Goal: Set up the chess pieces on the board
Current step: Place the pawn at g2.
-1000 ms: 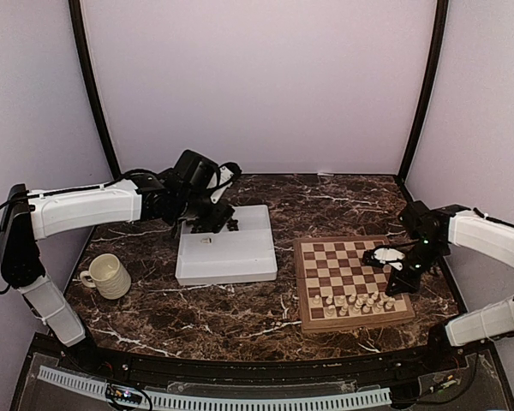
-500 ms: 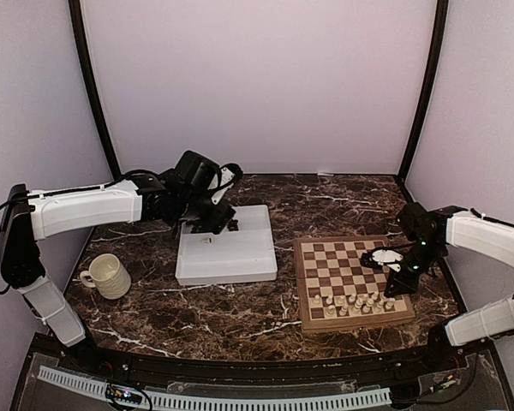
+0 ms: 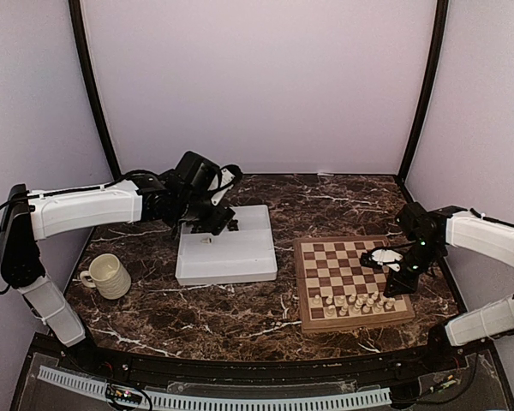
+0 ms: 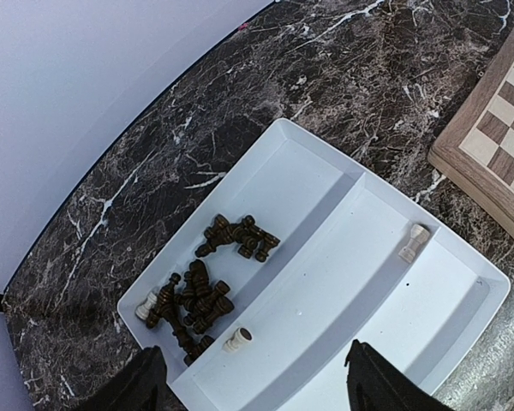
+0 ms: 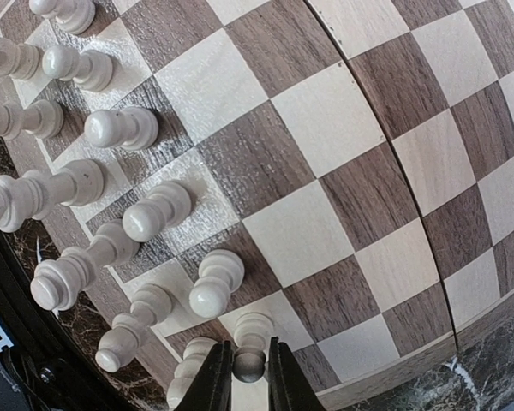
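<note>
The board [image 3: 301,282] lies on the right of the table. Cream-white chess pieces [image 3: 351,302] stand in its two near rows. My right gripper [image 3: 397,288] reaches down to the board's near right corner. In the right wrist view its fingers [image 5: 249,377] are opening around the head of an upright white pawn [image 5: 251,334] that stands on the board [image 5: 325,120]. My left gripper [image 4: 257,385] hangs open over the white tray [image 4: 343,291]. The tray holds a heap of dark brown pieces [image 4: 197,300] and three white ones, one of them lying nearest my fingers [image 4: 236,340].
The white divided tray [image 3: 231,257] sits at mid-table, left of the board. A cream ribbed mug [image 3: 108,276] stands near the table's left edge. Dark marble shows between the tray and the board's corner [image 4: 497,137].
The right wrist has stayed over the board's near right corner. The left arm has not moved.
</note>
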